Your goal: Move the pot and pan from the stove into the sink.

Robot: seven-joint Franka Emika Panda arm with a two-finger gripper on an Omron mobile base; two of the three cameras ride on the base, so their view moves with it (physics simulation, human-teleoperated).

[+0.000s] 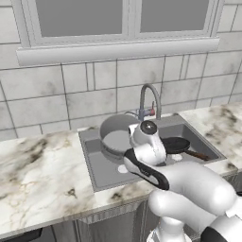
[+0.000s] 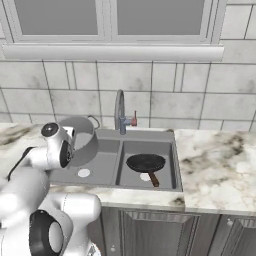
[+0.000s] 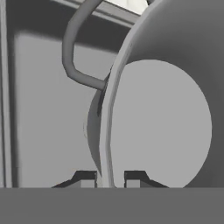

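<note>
Over the left basin of the sink (image 2: 172,150), the gripper (image 3: 109,178) is closed on the rim of the pot (image 1: 116,137) and holds it tilted, its open mouth turned to the side. Right of it, the pan (image 2: 145,163) lies in the other basin, near the faucet (image 2: 120,112).

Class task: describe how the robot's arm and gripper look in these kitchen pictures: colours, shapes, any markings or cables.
The arm is glossy white with rounded, bulbous links, black bands at the joints and a round dark cap on one joint. No cables or markings show. The gripper has two small dark, blocky finger tips with paler faces.
</note>
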